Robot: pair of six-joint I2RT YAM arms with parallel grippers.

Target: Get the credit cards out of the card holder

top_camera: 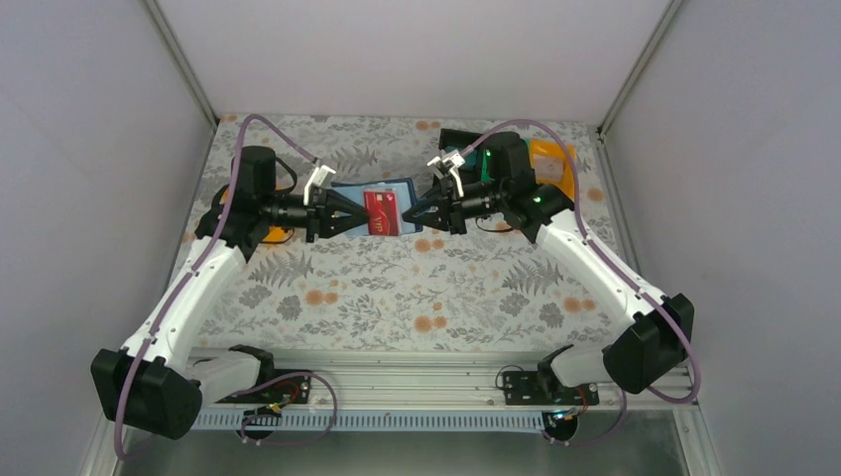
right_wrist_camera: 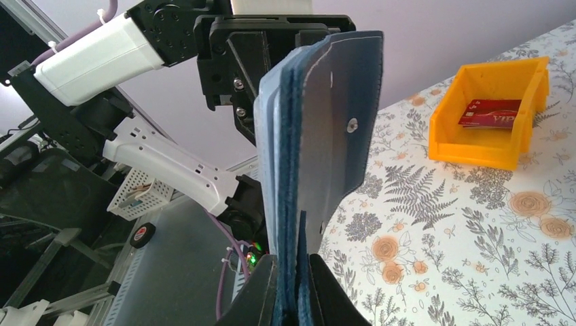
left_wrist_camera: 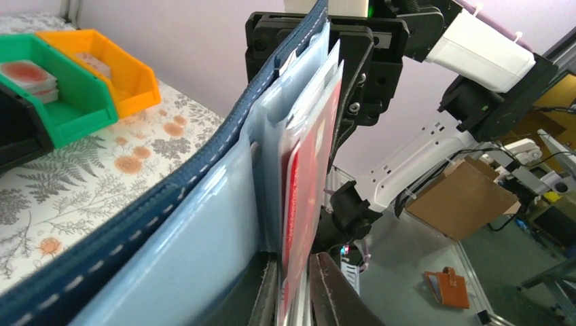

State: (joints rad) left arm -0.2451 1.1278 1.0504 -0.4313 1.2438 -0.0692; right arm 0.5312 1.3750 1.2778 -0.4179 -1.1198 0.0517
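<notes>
Jaws on the right pinch the card holder (right_wrist_camera: 319, 136), up in the air at the top view's upper middle, jaws on the left are slightly open around its red card (left_wrist_camera: 309, 176), so shut them and pull it straight out slowly while the right holds tight

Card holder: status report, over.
Left pincer slightly open around red card. Right pincer shut on card holder, held upright in the air. Card partly inside, not out yet. Nothing in the way.
</notes>
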